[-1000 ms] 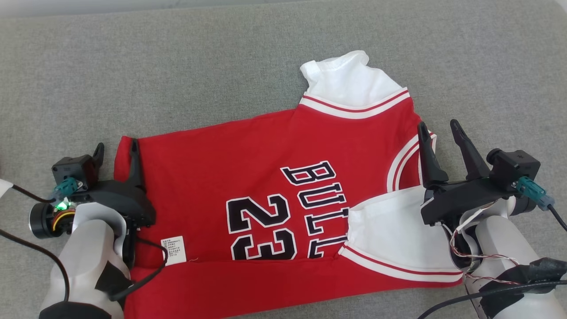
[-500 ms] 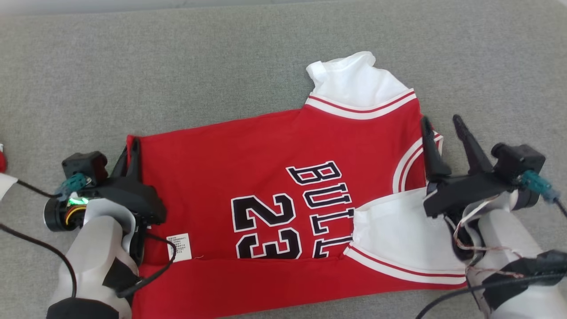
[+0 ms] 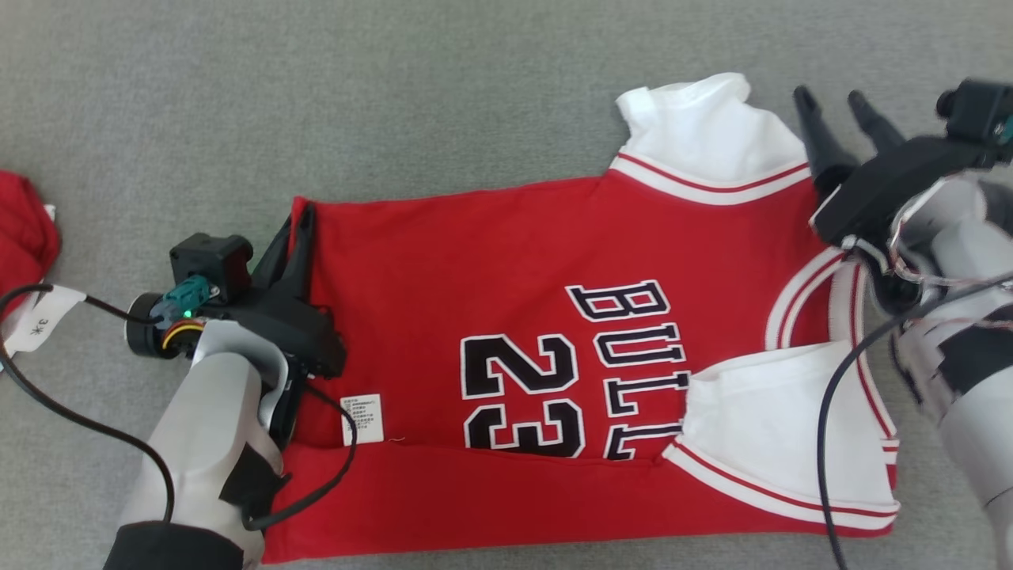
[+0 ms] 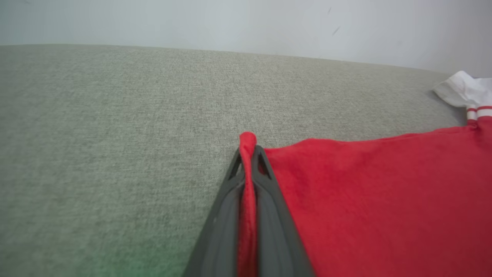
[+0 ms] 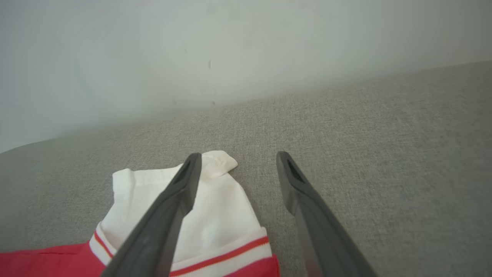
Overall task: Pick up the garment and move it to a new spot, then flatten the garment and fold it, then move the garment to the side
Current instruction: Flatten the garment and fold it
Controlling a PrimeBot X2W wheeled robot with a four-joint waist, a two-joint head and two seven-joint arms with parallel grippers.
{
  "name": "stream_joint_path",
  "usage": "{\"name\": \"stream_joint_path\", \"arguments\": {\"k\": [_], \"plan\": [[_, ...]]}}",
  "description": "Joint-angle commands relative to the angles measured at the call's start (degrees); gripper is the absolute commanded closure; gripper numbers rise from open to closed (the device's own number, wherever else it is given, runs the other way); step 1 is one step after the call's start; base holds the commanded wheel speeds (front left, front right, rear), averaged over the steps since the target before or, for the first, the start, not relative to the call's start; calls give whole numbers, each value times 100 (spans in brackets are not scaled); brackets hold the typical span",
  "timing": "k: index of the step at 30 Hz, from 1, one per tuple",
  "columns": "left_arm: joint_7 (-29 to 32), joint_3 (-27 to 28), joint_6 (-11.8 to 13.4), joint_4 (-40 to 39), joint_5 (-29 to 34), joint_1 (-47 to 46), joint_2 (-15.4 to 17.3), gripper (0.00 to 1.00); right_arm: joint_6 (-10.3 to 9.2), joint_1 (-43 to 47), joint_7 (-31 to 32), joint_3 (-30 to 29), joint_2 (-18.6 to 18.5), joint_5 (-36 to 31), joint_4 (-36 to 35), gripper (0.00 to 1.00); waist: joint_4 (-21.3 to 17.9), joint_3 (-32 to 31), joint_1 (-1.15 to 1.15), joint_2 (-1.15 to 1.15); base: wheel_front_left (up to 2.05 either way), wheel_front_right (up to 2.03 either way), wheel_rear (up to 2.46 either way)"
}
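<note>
1. Head view: jersey [image 3: 554, 261] lay spread on the grey surface [image 3: 396, 95]. The near edge was turned up over the "23" and the near sleeve [image 3: 760, 427] was folded in. My read is that relocating and flattening were done and you were mid-fold, with the remaining folds and the move aside left to do. Your left gripper [image 3: 301, 218] sat at the far hem corner, its forearm coming in low from the lower left. Your right gripper [image 3: 829, 96] was just beside the far sleeve [image 3: 704, 127], its forearm entering from the right edge.
2. Left wrist view: left gripper [image 4: 248, 150] was clamped tight on the hem corner [image 4: 248, 139], with red cloth pinched between the fingers.
3. Right wrist view: right gripper [image 5: 238, 156] stood wide open and held nothing. One finger lay over the far sleeve [image 5: 223, 215], the other over bare surface.
</note>
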Motion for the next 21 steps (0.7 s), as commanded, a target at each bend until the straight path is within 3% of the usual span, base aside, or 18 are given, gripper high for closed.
{"name": "stream_joint_path", "arguments": {"k": [1, 9, 21], "plan": [[-5, -93, -10, -28, -125, -71, 1, 100, -6, -149, 86, 108, -108, 21, 71, 0, 174, 171, -1, -1, 0, 0, 0], [-5, -1091, 242, -321, -872, -222, -11, 100, -6, -775, 643, 607, -373, 482, 667, 0, 478, 424, -1, -1, 0, 0, 0], [-2, -1927, 549, -525, -1523, -384, -16, 100, -6, -1199, 583, 1298, -454, 681, 1144, 0, 724, 658, -1, -1, 0, 0, 0]]}}
